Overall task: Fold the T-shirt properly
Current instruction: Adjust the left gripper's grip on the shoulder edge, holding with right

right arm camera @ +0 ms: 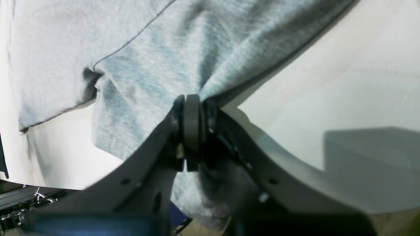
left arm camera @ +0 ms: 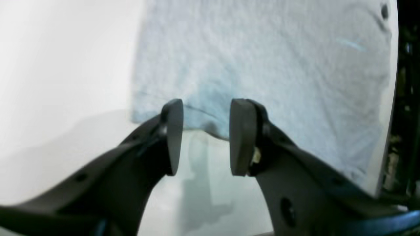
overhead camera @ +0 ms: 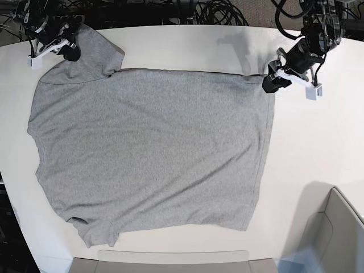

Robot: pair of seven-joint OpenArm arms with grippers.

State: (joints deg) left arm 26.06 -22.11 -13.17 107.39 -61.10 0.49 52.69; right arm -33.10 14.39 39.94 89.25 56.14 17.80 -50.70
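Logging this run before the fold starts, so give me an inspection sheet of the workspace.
Surface: white table, bare around the shirt.
Job's things: grey T-shirt spread flat, plain side up, one sleeve lifted.
Clutter: grey bin at one corner.
Grippers: right gripper shut on a sleeve; left gripper open at the hem corner.
Cables: black bundle beyond the far edge.
Surroundings: dark equipment beyond the table edge.

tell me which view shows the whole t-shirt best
The base view: the T-shirt lies spread flat, both sleeves and hem visible. The left wrist view shows only part of the shirt; the right wrist view shows bunched fabric pinched in the right end effector.
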